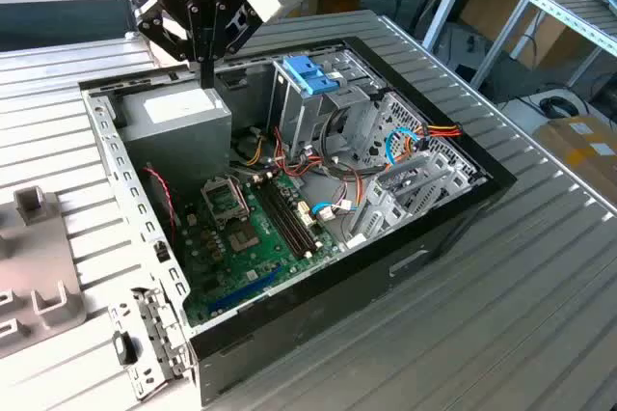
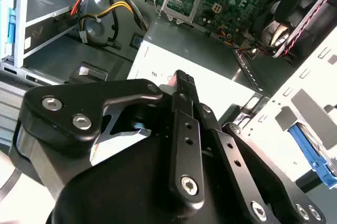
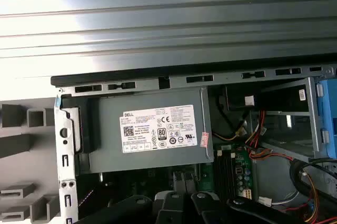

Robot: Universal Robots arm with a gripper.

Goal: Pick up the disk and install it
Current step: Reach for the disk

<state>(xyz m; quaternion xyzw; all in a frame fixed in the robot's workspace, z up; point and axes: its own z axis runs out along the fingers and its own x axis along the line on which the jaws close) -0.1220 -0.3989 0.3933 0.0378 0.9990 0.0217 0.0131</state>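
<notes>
My gripper (image 1: 205, 81) hangs over the open computer case (image 1: 453, 201), its fingers pressed together with nothing between them. The tips hover just above the white sticker of the grey power-supply box (image 1: 178, 117), close to its back edge. In the second wrist view the black fingers (image 2: 182, 84) point down at that sticker (image 2: 221, 84). The disk is hidden or out of view. A blue plastic strip (image 2: 310, 153) with a bit of grey metal peeks out beyond the case wall, and I cannot tell whether it belongs to the disk.
A tall metal cage (image 1: 294, 117) with a blue handle (image 1: 308, 73) stands at the case's middle back. The green motherboard (image 1: 241, 237) and loose cables (image 1: 410, 146) fill the floor. Grey fixtures (image 1: 34, 206) sit on the slatted table at the exterior view's left.
</notes>
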